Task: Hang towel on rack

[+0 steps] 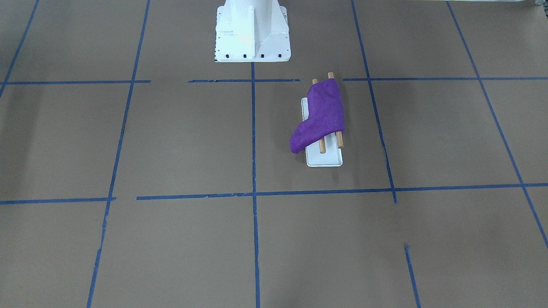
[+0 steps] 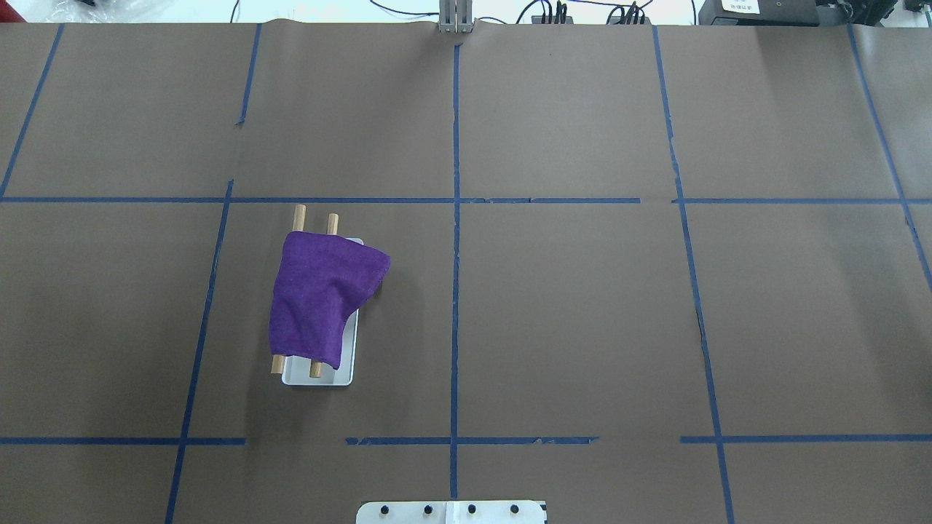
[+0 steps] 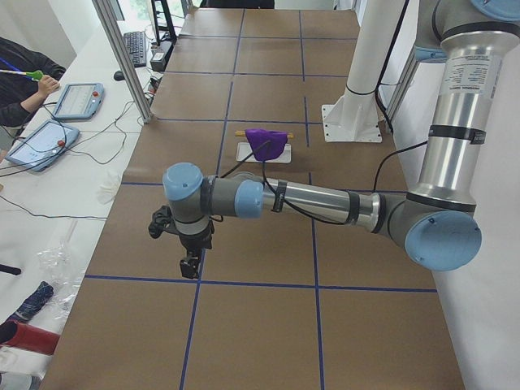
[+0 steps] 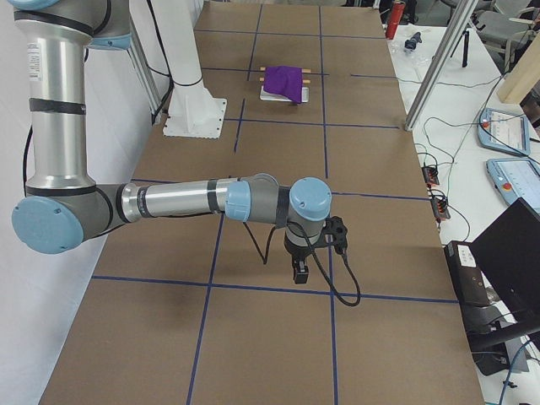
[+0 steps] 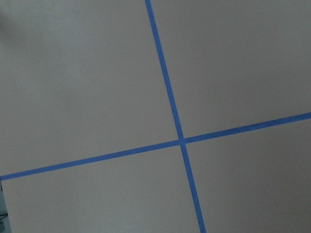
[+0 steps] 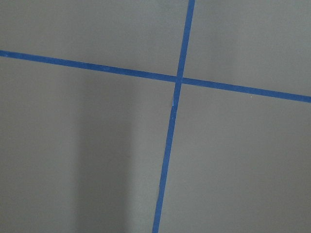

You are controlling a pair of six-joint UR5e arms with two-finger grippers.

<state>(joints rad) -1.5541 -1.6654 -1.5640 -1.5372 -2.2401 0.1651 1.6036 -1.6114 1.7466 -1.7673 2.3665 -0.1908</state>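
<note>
Towel (image 1: pixel 323 115) lies draped over both rods (image 1: pixel 339 140) of the rack (image 1: pixel 325 160) in the front-facing view. Bare rod ends stick out at each end. One corner sags off the view's left side beside the white base; whether it touches the table (image 1: pixel 171 141) I cannot tell. The pedestal (image 1: pixel 252 38) stands well apart, higher in the view.

From overhead, the draped rack sits in the robot's left half of the table, and a towel corner spreads past the base to the view's right.

In the left side view, the left gripper (image 3: pixel 189 264) hangs over the table, fingers pointing down, well apart from the rack. Whether its jaws are wide or narrow cannot be told.

In the right side view, the right gripper (image 4: pixel 300 272) hangs likewise at the far end of the table from the rack, and its jaw state cannot be told either.

Both wrist views show only brown table and crossing blue tape (image 5: pixel 182 141).
</note>
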